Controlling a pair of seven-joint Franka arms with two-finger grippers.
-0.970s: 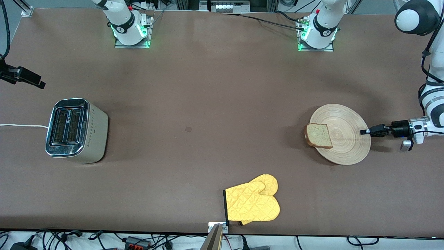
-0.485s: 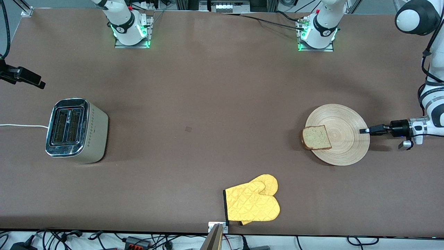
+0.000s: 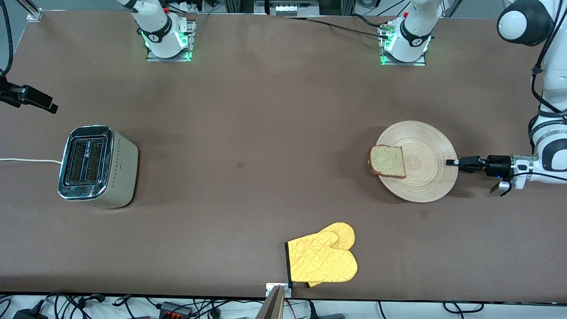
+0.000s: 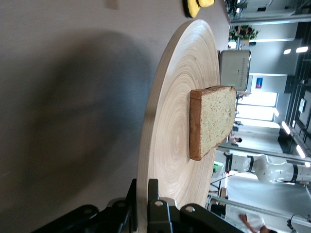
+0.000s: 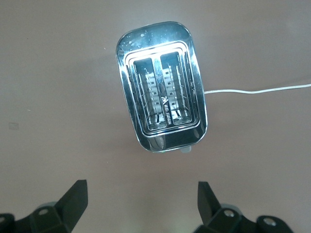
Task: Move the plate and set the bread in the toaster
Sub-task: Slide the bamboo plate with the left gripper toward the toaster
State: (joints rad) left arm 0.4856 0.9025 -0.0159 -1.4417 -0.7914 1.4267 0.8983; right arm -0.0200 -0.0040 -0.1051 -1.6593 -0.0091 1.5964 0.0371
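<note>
Plate pinched at its rim, toaster well apart toward the right arm's end

My left gripper (image 3: 452, 162) is clamped on the edge of the plate (image 3: 427, 177), which sits at the left arm's end of the table with the bread (image 3: 388, 161) lying flat on the side of it toward the toaster (image 3: 98, 166). The run I judge comes next goes lengthwise along the table toward that toaster, slots up. My right gripper (image 5: 141, 194) hangs over the toaster with its fingers spread wide, holding nothing, so I judge it the nearer arm for the slots. A yellow oven mitt (image 3: 323, 258) lies nearer the front camera, clear of that line.
</note>
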